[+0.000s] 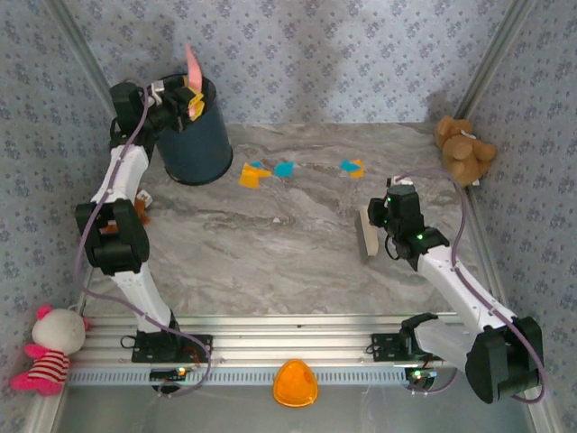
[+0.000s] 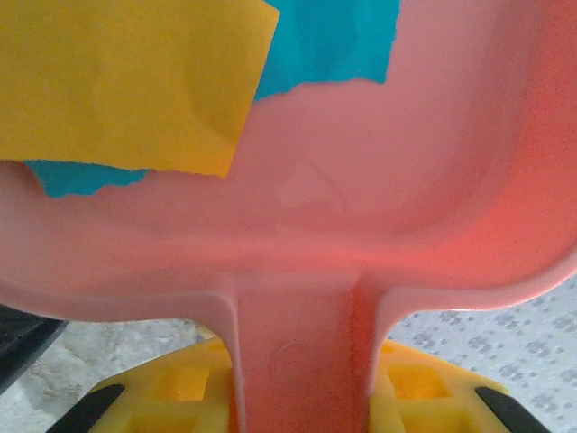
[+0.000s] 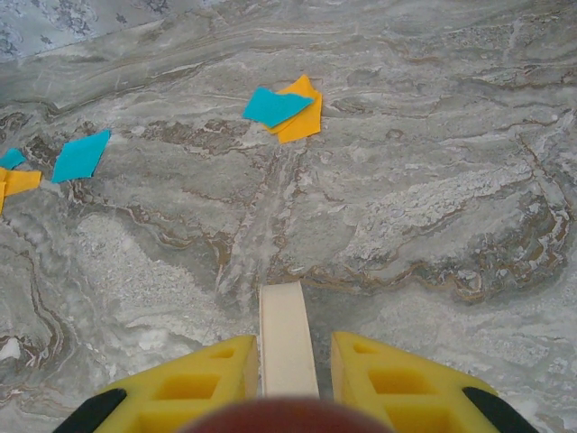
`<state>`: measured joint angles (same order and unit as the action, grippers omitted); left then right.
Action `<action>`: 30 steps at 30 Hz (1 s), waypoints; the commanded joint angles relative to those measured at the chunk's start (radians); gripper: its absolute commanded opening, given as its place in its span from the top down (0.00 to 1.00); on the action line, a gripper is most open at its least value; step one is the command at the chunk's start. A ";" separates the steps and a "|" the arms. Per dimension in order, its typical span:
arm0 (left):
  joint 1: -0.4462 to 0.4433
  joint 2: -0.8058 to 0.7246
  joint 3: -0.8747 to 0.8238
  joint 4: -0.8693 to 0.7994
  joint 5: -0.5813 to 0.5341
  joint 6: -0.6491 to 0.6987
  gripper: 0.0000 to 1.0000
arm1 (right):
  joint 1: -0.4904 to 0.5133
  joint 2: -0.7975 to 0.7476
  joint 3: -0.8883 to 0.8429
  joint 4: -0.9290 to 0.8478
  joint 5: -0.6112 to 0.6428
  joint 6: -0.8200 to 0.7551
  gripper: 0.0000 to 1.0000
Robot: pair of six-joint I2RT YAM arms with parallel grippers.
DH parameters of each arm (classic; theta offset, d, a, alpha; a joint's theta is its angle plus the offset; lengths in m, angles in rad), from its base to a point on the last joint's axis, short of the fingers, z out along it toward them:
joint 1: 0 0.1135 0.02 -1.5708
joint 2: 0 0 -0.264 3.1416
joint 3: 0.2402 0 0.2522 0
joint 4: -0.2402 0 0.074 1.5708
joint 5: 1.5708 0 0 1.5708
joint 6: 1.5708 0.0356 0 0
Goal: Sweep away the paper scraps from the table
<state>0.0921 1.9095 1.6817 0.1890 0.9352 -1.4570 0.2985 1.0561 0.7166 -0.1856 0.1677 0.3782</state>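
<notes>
At the near edge a ribbed metal rail [image 1: 288, 347] carries both arm bases, with an orange dome [image 1: 296, 383] just in front of it at the middle and a pink-and-white plush toy [image 1: 50, 350] off the near left corner.

Further in, on the right side of the table [image 1: 270, 262], the right gripper [image 1: 379, 227] hangs low over the marble. Its yellow fingers are closed tight on the narrow handle of a cream brush [image 3: 287, 316], which stands on edge with its lower side at or very close to the surface; whether it touches I cannot tell.

Beyond the brush lie the paper scraps [image 1: 252, 173] – three small clusters in a loose row across the far half of the table, well apart from the brush. The left cluster is orange with a bit of cyan, the middle one is a single cyan piece, and the right one is a cyan piece overlapping an orange one.

At the far left a dark blue bin [image 1: 194, 144] stands on the table. The left gripper [image 1: 187, 99] is up at its rim, fingers clamped on the stem of a pink dustpan [image 2: 361, 180] that is tipped steeply above the bin's mouth – a large orange scrap and torn cyan ones lie against the pan's inside.

A teddy bear [image 1: 462, 149] sits in the far right corner
</notes>
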 commanded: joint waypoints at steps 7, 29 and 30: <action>0.008 0.038 -0.051 0.361 0.015 -0.280 1.00 | -0.006 -0.021 -0.013 0.004 -0.005 0.027 1.00; 0.008 0.083 -0.117 0.723 -0.050 -0.621 1.00 | -0.008 -0.022 -0.012 -0.001 -0.010 0.028 1.00; 0.009 0.082 -0.113 0.714 -0.042 -0.613 1.00 | -0.008 -0.022 -0.011 0.000 -0.010 0.027 1.00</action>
<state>0.0944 2.0018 1.5524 0.8532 0.8825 -2.0739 0.2966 1.0515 0.7090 -0.1841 0.1673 0.3893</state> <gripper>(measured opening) 0.265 0.270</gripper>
